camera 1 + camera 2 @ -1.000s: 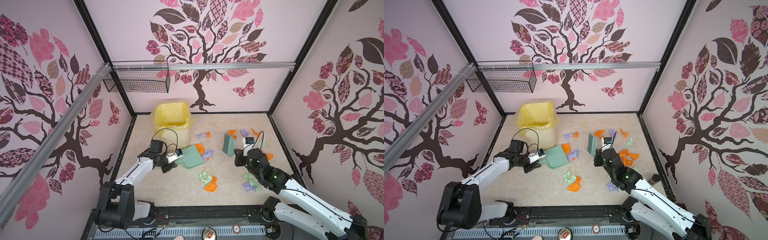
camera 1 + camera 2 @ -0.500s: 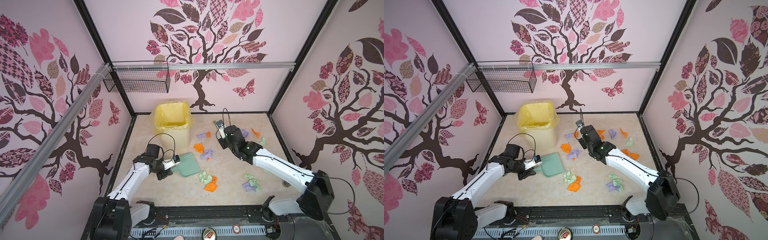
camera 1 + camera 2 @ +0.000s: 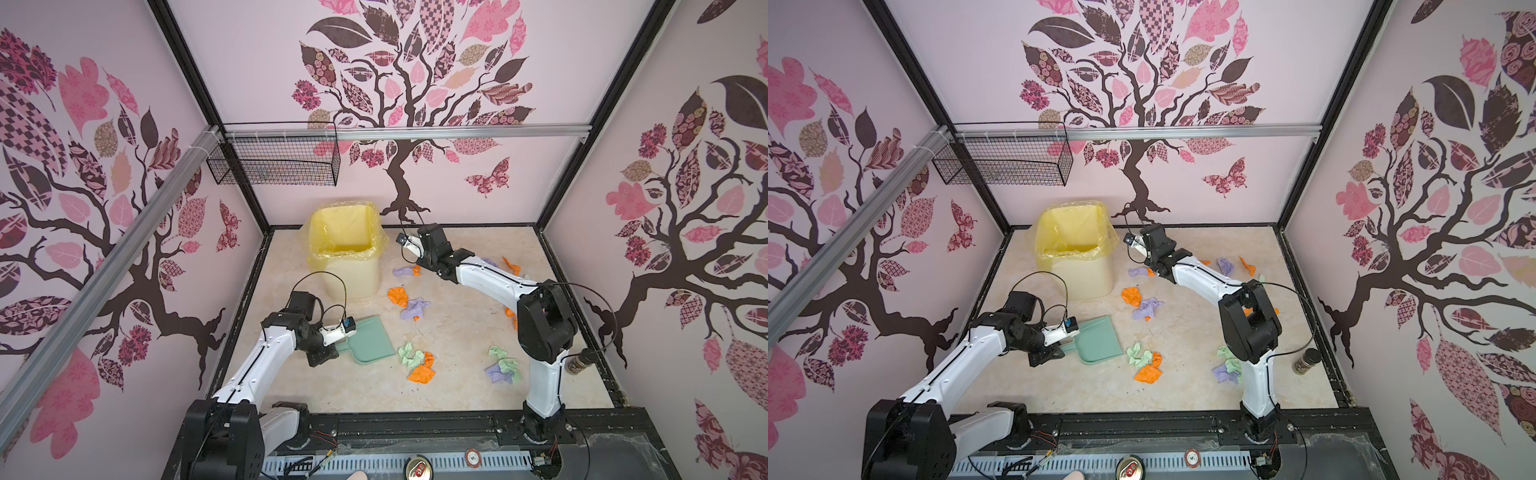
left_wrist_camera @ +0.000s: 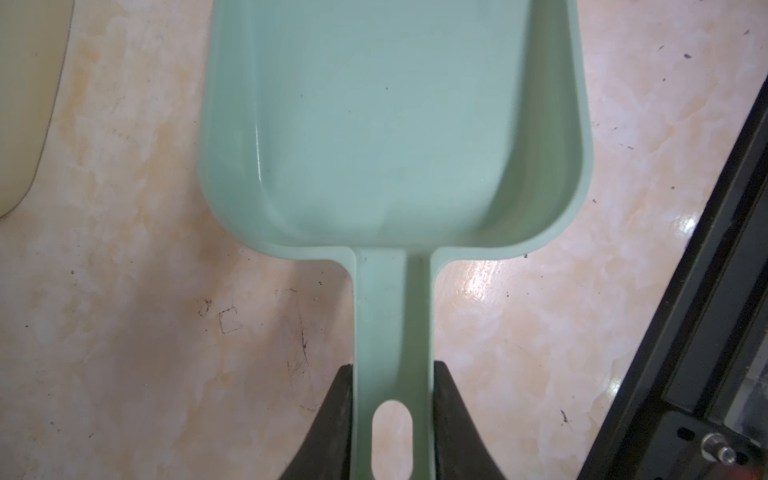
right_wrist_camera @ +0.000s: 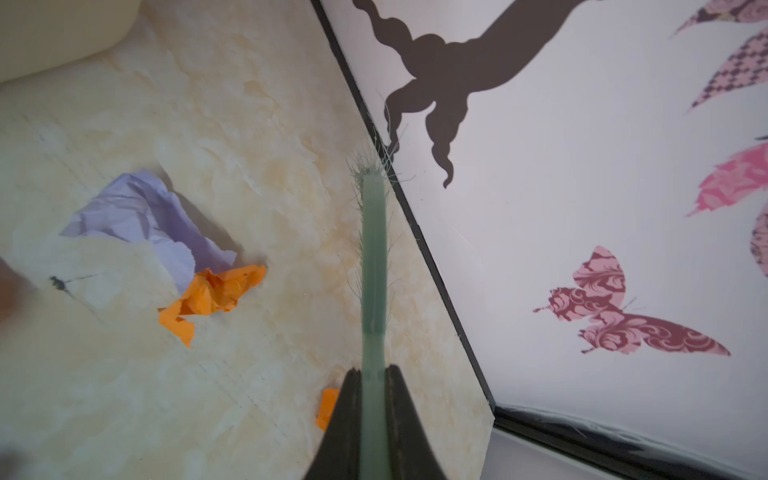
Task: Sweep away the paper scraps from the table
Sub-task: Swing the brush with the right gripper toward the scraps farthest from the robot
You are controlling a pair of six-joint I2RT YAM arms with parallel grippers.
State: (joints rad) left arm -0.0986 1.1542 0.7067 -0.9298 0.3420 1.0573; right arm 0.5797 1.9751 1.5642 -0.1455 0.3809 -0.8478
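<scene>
near left, the left pincer (image 4: 392,384) clamps the handle of a teal plastic dustpan (image 3: 371,340) lying on the beige marbled desk (image 3: 457,395). crumpled orange, lilac and green paper scraps (image 3: 420,372) lie scattered from centre to far right. beside the far yellow-lined bin (image 3: 351,272), the right pincer (image 5: 373,376) is closed tight on a slim teal brush (image 5: 374,249).

Pink tree-patterned walls (image 3: 540,187) rise on three sides, a wire basket (image 3: 274,164) hung at back.
</scene>
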